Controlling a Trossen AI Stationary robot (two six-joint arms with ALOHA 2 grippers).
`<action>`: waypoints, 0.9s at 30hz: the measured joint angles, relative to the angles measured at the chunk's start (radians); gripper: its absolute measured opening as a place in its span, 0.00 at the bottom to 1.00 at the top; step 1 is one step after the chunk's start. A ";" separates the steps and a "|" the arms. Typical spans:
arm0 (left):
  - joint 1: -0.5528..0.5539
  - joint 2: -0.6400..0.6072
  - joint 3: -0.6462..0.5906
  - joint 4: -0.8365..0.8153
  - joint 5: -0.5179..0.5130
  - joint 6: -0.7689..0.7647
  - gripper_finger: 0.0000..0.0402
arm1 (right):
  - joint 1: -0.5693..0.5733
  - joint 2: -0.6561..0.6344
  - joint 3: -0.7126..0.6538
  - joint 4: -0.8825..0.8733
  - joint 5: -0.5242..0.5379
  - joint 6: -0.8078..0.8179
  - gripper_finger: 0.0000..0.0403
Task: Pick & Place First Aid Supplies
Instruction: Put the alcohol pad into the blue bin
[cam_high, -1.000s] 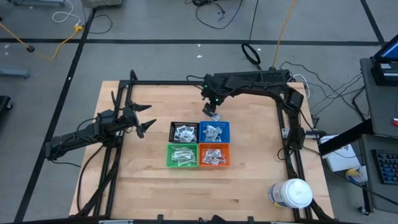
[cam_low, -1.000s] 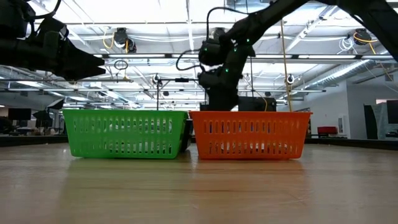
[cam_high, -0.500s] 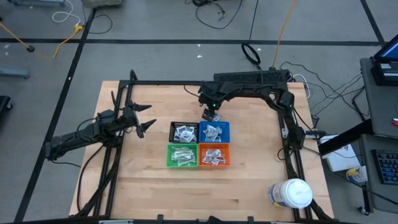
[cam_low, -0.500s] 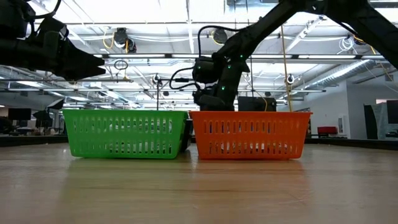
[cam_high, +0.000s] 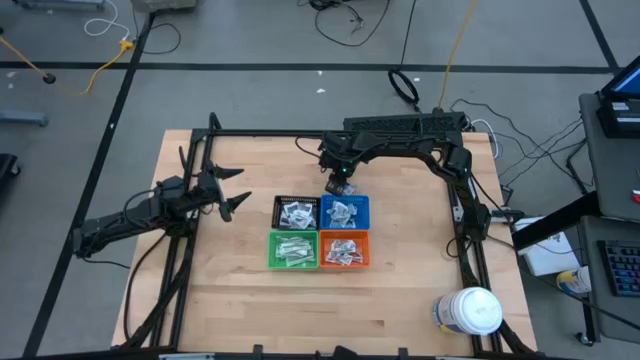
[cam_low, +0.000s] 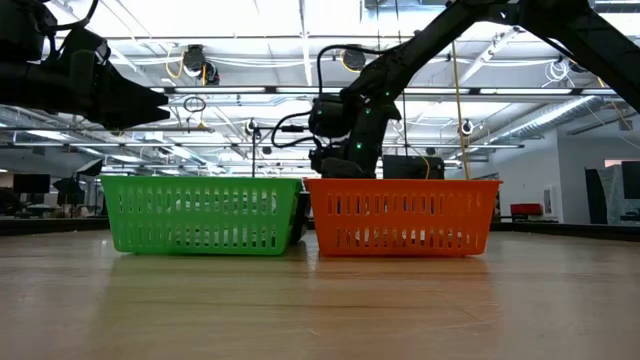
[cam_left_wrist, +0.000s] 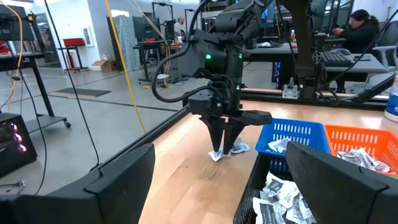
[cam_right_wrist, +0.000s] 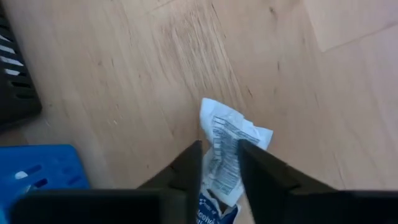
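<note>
Right wrist view shows the right tool (cam_right_wrist: 219, 163) down at the wooden surface (cam_right_wrist: 124, 74), its two dark fingers (cam_right_wrist: 186, 165) closing in on either side of a crumpled white packet (cam_right_wrist: 227, 149) with fine print and a blue patch; the packet lies on the wood and the fingers still stand apart, so the tool is not yet clenched on it. A corner of the blue bin (cam_right_wrist: 37, 168) sits just beside the packet, and an edge of the black bin (cam_right_wrist: 15, 81) shows near it. In the left wrist view the same packet (cam_left_wrist: 225, 151) lies on the wood just outside the blue bin (cam_left_wrist: 292, 134), under the tips of the right tool (cam_left_wrist: 225, 142), with the orange bin (cam_left_wrist: 367, 140) beyond the blue one and more packets heaped in the black bin (cam_left_wrist: 277, 193). From the high view the four bins form a square near the middle of the surface (cam_high: 250, 310): black bin (cam_high: 296, 212) and blue bin (cam_high: 345, 211) at the far side, green bin (cam_high: 293, 249) and orange bin (cam_high: 345, 250) at the near side, each holding white packets. The right tool (cam_high: 340, 184) is just beyond the blue bin's far edge. The left tool (cam_high: 232, 190) hangs well to the left of the black bin, its fingers spread wide, released and holding nothing. A large white jar (cam_high: 468, 310) stands at the surface's near right corner, well apart from the bins.
</note>
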 joint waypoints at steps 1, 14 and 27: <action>0.000 0.000 0.000 0.000 0.000 0.000 0.91 | 0.000 0.000 -0.001 0.000 0.000 -0.002 0.22; 0.000 0.000 0.000 0.000 0.000 0.000 0.91 | 0.003 -0.001 -0.028 0.008 0.004 -0.041 0.01; 0.000 0.000 0.000 0.000 0.000 0.000 0.91 | 0.002 -0.160 0.011 -0.069 0.011 -0.070 0.00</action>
